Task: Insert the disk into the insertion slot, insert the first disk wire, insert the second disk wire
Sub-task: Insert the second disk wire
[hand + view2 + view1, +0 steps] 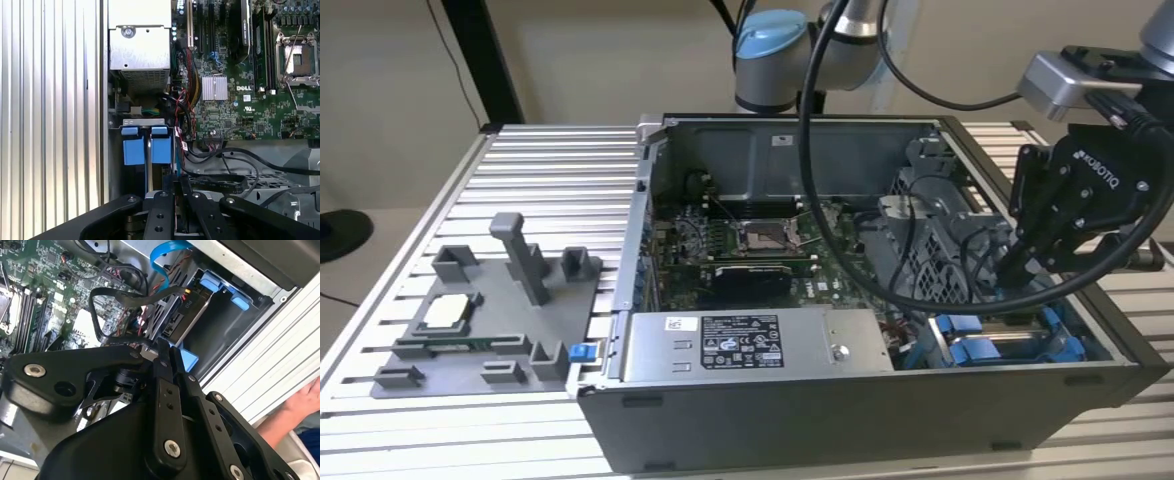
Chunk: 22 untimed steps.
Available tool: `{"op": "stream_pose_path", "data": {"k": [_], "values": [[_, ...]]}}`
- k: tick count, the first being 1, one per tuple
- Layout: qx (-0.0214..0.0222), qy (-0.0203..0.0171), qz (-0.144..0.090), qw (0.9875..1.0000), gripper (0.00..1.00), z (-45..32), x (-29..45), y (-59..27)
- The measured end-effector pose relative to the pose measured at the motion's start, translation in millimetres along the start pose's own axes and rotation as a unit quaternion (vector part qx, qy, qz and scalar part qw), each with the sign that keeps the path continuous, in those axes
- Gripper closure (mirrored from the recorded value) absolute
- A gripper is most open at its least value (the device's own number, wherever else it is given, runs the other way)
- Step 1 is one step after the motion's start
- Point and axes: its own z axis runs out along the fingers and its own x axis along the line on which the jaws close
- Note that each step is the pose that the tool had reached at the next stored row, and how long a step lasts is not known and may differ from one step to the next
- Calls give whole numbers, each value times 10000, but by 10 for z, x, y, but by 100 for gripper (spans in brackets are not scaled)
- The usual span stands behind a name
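Disk (192, 310): sat in slot (142, 121) beneath gripper (165, 347); first step judged done.
Gripper: clenched on black wire (94, 310) end; wire insertions judged unfinished.

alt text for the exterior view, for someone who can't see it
A black pincer reaches down into an open computer case, near the blue-trimmed insertion slot at the exterior view's right. The case lies on a slatted metal table.
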Motion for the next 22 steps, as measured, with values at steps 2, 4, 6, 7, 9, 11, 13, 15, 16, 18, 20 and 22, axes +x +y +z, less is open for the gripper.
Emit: {"op": "stream_pose_path", "data": {"k": [2,4,6,7,9,11,13,15,16,18,20,22], "values": [[0,1,0,10000,100,0,0,6],[0,1,-1,10000,100,0,0,6],[0,0,0,10000,100,0,0,7],[0,0,0,10000,100,1,1,7],[1,1,1,10000,100,0,6,16],[1,1,0,10000,100,2,19,25],[1,0,0,10000,100,3,40,33],[0,-3,0,10000,100,3,66,39],[0,-6,-1,10000,100,3,77,42],[0,-6,-1,10000,100,3,86,42],[0,-7,-1,10000,100,3,87,43],[0,-6,-1,10000,100,2,90,44]]}}
